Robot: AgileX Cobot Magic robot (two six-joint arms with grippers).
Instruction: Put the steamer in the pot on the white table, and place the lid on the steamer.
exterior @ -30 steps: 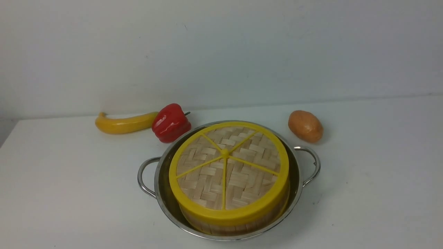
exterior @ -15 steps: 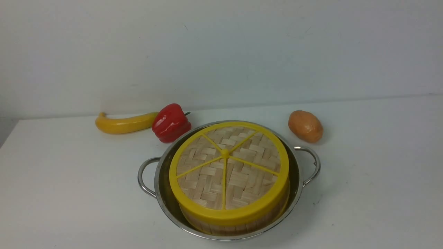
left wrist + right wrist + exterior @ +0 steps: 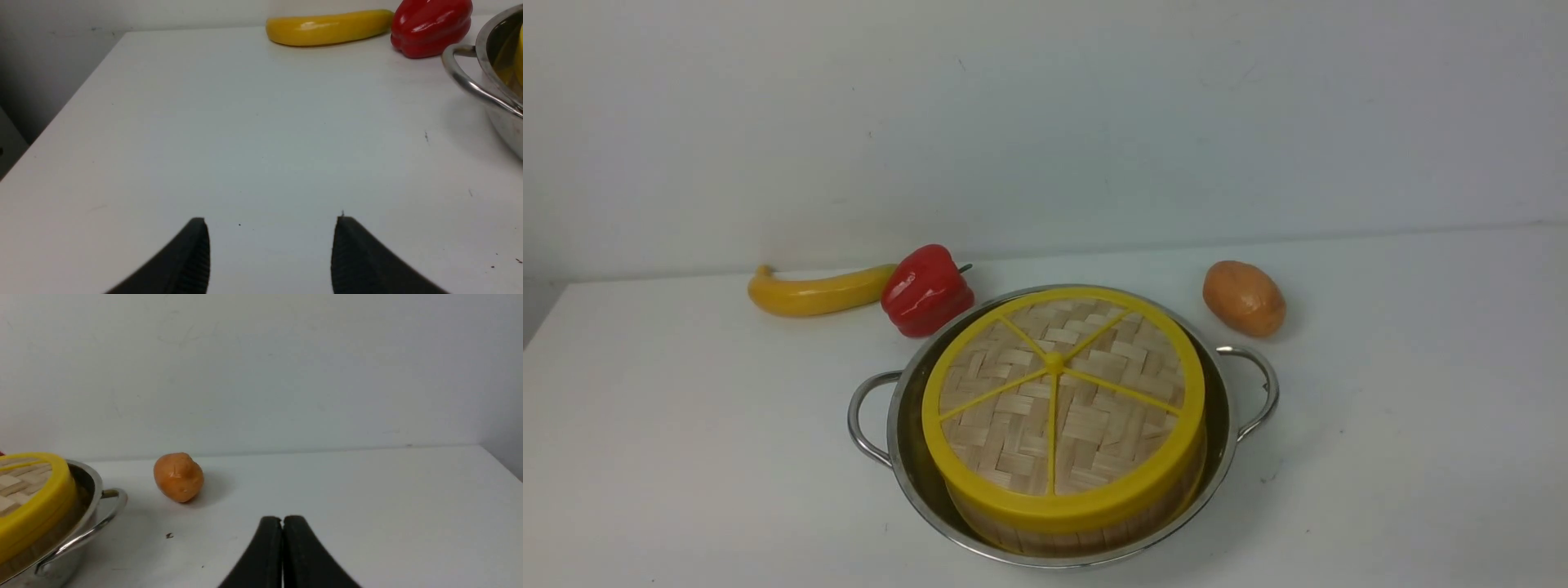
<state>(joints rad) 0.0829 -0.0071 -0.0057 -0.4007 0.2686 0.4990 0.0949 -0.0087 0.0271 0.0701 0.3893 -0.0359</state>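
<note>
Round bamboo steamer w/ yellow rim (image 3: 1086, 531) sits inside the wide shiny stainless-steel pot w/ two wire loop handles (image 3: 915, 482) on the plain white worktop (image 3: 686, 457). Flat woven-bamboo lid w/ yellow rim & five spokes (image 3: 1062, 408) rests on top of steamer. Behind pot, to its left: red bell pepper (image 3: 925, 290), touching yellow banana (image 3: 817, 292) further left. Behind pot, to its right: orange-brown potato (image 3: 1244, 298). Left tool (image 3: 270, 222) spread wide, holding nothing, over bare worktop left of pot. Right tool (image 3: 282, 520) pressed together, empty, right of pot.
</note>
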